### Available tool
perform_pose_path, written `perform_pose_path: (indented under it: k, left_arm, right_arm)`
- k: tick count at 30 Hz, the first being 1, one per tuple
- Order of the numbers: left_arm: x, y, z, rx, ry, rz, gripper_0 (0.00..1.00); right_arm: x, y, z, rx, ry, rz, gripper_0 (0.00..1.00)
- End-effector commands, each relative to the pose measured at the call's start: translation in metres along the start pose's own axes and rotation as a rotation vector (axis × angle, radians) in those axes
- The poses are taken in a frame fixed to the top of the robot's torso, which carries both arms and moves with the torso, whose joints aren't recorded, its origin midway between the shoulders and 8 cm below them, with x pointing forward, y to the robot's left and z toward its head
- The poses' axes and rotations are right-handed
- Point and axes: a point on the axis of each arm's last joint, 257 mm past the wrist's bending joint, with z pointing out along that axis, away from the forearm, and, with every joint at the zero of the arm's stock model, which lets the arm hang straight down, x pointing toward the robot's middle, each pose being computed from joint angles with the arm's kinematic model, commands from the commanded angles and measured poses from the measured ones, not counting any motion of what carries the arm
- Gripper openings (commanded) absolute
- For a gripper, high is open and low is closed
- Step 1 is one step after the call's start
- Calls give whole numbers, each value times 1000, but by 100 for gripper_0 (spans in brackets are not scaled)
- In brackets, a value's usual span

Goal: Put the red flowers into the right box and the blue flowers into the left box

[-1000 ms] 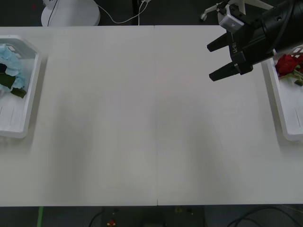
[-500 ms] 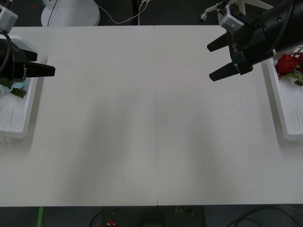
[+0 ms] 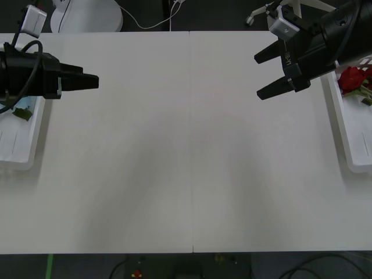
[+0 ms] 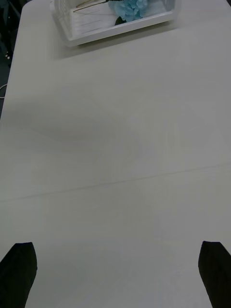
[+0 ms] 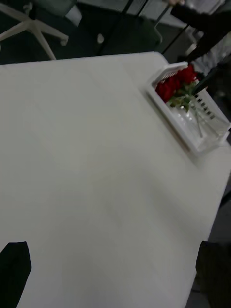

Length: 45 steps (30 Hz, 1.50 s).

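Note:
The blue flowers [image 4: 130, 8] lie in the left box [image 4: 115, 26] at the table's left edge; in the front view the left arm covers most of them, leaving a pale blue bit [image 3: 25, 103] in that box [image 3: 23, 145]. The red flowers [image 3: 353, 77] lie in the right box [image 3: 351, 139] at the right edge, as the left wrist view also shows the red flowers [image 5: 175, 86] in their box [image 5: 202, 137]. My left gripper [image 3: 93, 82] points right just past the left box, open and empty. My right gripper [image 3: 263, 74] hangs open and empty beside the right box.
The white table [image 3: 186, 163] stretches bare between the two boxes, with a thin seam down its middle. Beyond the far edge stand a white round base [image 3: 87, 17] and chair legs [image 3: 261, 11] on the dark floor.
My left arm has come in from the left edge and reached rightward over the left box, hiding most of the blue flowers. The right arm has not moved.

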Motion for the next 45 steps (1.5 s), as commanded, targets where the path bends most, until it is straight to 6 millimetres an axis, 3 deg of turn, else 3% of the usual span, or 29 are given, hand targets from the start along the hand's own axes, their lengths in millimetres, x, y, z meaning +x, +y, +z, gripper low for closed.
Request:
perform_pose_path:
  k: [1,5,10,15,21,26,29,32,35,45]
  left_arm:
    - [-15,-27,20,163,-108,-93,100]
    - [-43,-39,32,260,-231,-108,100]
    - [-83,-20,51,135,-404,98,100]
    - [-108,23,52,-136,-507,434,100]
    - [-124,89,30,-468,-485,838,100]
    - [-105,132,13,-598,-367,1034,100]
    - [-91,154,5,-653,-267,1087,100]
    - [-90,174,-3,-735,-168,1145,100]
    - [-75,192,-11,-781,-70,1102,100]
    - [-13,212,-9,-889,296,1022,100]
  right_arm:
    - [1,-5,-13,29,10,2,97]
    - [1,-5,-13,29,10,2,97]
    - [1,-5,-13,29,10,2,97]
    - [1,-5,-13,29,10,2,97]
    - [1,-5,-13,29,10,2,97]
    - [1,-5,-13,29,10,2,97]
    - [1,-5,-13,29,10,2,97]
    - [1,-5,-13,29,10,2,97]
    - [1,-5,-13,29,10,2,97]
    - [1,-5,-13,29,10,2,97]
